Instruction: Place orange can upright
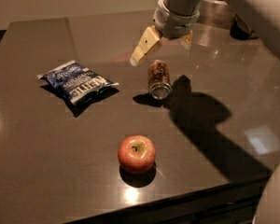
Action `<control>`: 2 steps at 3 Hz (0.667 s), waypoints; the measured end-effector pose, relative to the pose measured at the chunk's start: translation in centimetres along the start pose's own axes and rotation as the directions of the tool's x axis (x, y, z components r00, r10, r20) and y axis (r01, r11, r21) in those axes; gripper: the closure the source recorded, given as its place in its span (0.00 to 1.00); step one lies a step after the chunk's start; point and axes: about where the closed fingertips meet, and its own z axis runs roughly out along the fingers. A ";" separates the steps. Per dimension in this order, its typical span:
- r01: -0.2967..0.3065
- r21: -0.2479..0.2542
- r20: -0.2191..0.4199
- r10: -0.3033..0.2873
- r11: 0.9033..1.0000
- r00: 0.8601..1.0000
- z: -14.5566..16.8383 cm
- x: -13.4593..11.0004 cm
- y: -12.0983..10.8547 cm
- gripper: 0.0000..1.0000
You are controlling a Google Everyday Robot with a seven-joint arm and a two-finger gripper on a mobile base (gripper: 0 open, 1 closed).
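Observation:
The orange can [159, 77] lies on its side in the middle of the dark table [46, 162], its silver end facing the front edge. My gripper [164, 45] hangs just above and behind the can's far end. It is open, with one cream finger [143, 50] to the can's left and the other finger [186, 39] to its right. The fingers do not touch the can. Nothing is held.
A blue chip bag [77, 82] lies left of the can. A red-orange apple [136, 153] sits near the table's front edge. Dark objects [242, 27] stand at the back right. The arm's shadow falls right of the can.

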 end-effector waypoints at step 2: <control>-0.220 0.027 -0.055 0.221 0.975 0.974 5.1 0.9 -0.2 0.00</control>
